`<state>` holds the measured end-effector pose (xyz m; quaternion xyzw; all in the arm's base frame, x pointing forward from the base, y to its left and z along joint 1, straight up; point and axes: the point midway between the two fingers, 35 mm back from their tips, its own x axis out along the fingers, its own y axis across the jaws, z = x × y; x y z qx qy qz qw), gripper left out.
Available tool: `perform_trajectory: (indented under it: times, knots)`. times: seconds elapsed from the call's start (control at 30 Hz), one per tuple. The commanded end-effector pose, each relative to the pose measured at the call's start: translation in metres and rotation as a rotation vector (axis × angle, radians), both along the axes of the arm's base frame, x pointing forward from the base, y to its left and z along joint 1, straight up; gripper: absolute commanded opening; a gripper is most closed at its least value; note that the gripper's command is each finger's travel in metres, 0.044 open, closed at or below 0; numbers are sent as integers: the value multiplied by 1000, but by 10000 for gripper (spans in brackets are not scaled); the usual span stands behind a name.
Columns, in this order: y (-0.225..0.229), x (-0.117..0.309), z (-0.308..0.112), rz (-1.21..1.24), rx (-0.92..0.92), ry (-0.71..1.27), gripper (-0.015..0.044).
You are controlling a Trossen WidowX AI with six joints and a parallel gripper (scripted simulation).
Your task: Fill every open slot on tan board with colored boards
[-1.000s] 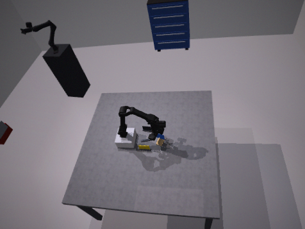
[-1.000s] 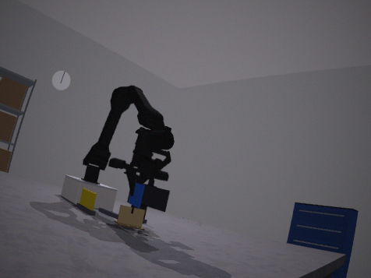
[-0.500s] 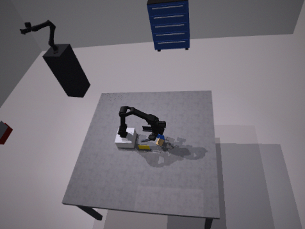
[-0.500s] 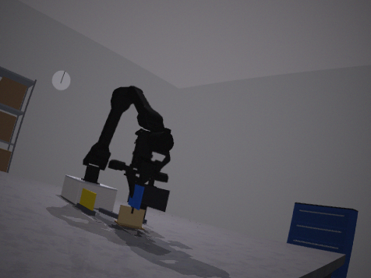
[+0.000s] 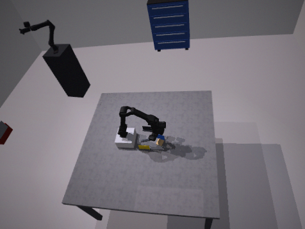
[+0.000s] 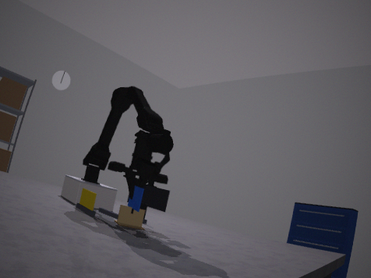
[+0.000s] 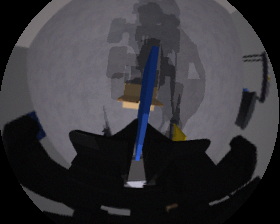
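Two colored boards showed on the counter's work area, one blue and one yellow. The black arm [image 5: 139,113] [image 6: 111,124] reached out from a white block [image 5: 125,142] [image 6: 73,191] and bent downward, its fingers [image 5: 157,133] [image 6: 130,188] clamped on the blue board [image 5: 161,136] [image 6: 136,198] [image 7: 146,100]. That board was upright, leaning a little in the exterior view, and ran crosswise to the standing tan board [image 5: 160,142] [image 6: 130,216] [image 7: 131,92]. Its lower end overlapped the tan board's top in the exterior view, with a dark bit of slot visible just below; how far the two had engaged, I could not tell. The yellow board [image 5: 144,147] [image 6: 88,199] [image 7: 178,133] stood in its dark holder [image 6: 85,209], near the white block and apart from the tan board. Another dark holder [image 5: 145,140] [image 6: 108,213] lay between the yellow board and the tan one in the exterior view, no board standing in it. Shadows of the arm stretched over the gray counter [image 5: 179,176] [image 6: 58,245] [image 7: 65,65], past the tan board.
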<state>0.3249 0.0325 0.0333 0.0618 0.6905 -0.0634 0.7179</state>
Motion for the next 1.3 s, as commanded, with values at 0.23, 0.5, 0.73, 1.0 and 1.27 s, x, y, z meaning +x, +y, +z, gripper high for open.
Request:
perform_trajectory:
  times: [0.23,0.5,0.73,1.0,1.27]
  knots:
    - [0,0,-6,-3,1,7,0]
    - [0,0,-9,-3,1,7,0]
    - [0,0,-12,-3,1,7,0]
    - [0,0,-15,-3,1,7,0]
    - [0,0,-17,-3,1,7,0]
